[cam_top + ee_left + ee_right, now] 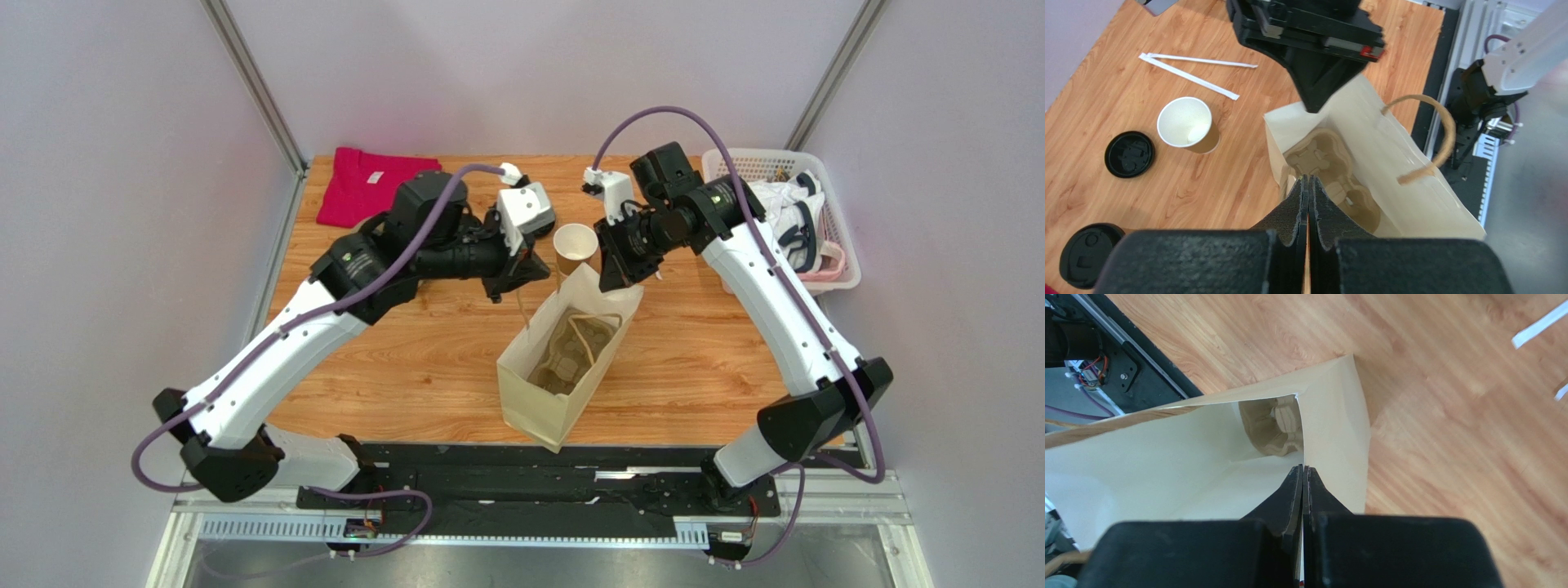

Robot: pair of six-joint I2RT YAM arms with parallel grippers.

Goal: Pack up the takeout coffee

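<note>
**Q:** Top view first. What stands mid-table?
**A:** A paper bag [540, 414], upright on the wood table [417, 355], mouth open. The L gripper [1308, 184] is above the mouth's left rim and the R gripper [1303, 473] at its far-right rim. The mouth is spread betw. the two.

**Q:** State of each claw?
**A:** L wrist view: the pads are pressed together w/ one of the bag's paper handles pinched betw. them, i.e. clenched on the paper bag. R wrist view: the pads are closed on the rim sheet, next to a corner fold.

**Q:** Anything inside the bag?
**A:** A moulded pulp cup carrier [1324, 160] lies at the bottom, seen in both wrist views. One twisted paper handle [1438, 131] arcs off the rim on the side nearest the arm bases.

**Q:** Where is the takeout coffee?
**A:** The takeout coffee [1087, 263] is in the bottom-left corner of the L wrist view. It stands on the table, black lid up, w/ little of the cup wall showing, well apart from the bag. It can't be made out in the top view.

**Q:** Other items?
**A:** An open cup [1187, 122] w/ a white inside stands near the bag's far rim; in the top view it sits betw. the two grippers. A loose black lid [1130, 154] lies just beside it. Two white strips [1189, 72] lie farther off; what they are can't be told. A red cloth [368, 184] is at the far-left corner. A white basket [763, 156] w/ pale fabric items is at the far right.
</note>
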